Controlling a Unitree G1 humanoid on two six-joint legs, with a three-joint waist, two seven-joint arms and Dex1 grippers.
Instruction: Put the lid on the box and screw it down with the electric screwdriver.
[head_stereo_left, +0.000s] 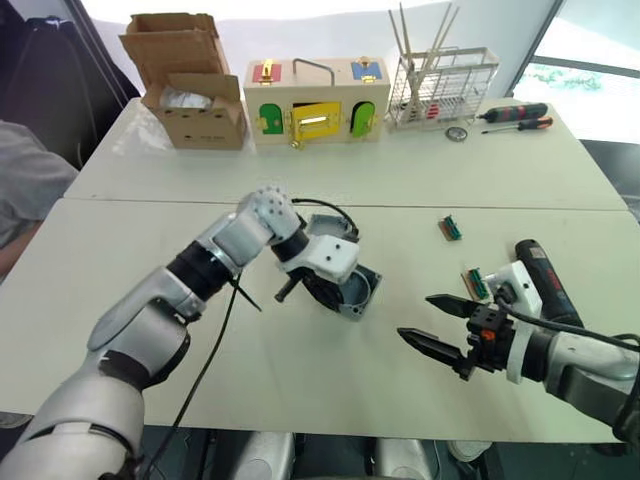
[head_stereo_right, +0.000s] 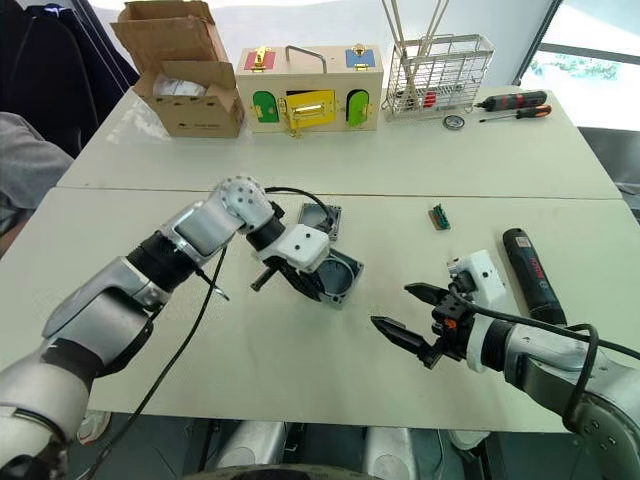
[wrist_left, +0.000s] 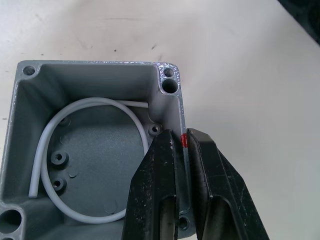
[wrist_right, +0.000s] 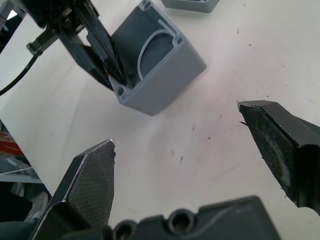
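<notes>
The grey box (wrist_left: 95, 150) sits mid-table, tipped with its open side showing and a white ring lying inside. My left gripper (wrist_left: 182, 137) is shut on the box's wall, right at its small red mark; the head views show the same grip on the box (head_stereo_right: 342, 280). The lid (head_stereo_right: 322, 220) lies flat just behind the left gripper (head_stereo_right: 305, 282). My right gripper (head_stereo_left: 432, 322) hovers open and holds nothing, a short way right of the box (wrist_right: 160, 70). The black electric screwdriver (head_stereo_left: 540, 275) lies on the table beside my right wrist.
Along the far table edge stand a cardboard box (head_stereo_left: 190, 90), a wooden box with coloured doors (head_stereo_left: 315, 105) and a wire rack (head_stereo_left: 440, 85). Hand screwdrivers (head_stereo_left: 515, 115) lie far right. Two small green parts (head_stereo_left: 452, 228) lie near the electric screwdriver. A person's sleeve (head_stereo_left: 25, 190) is at the left.
</notes>
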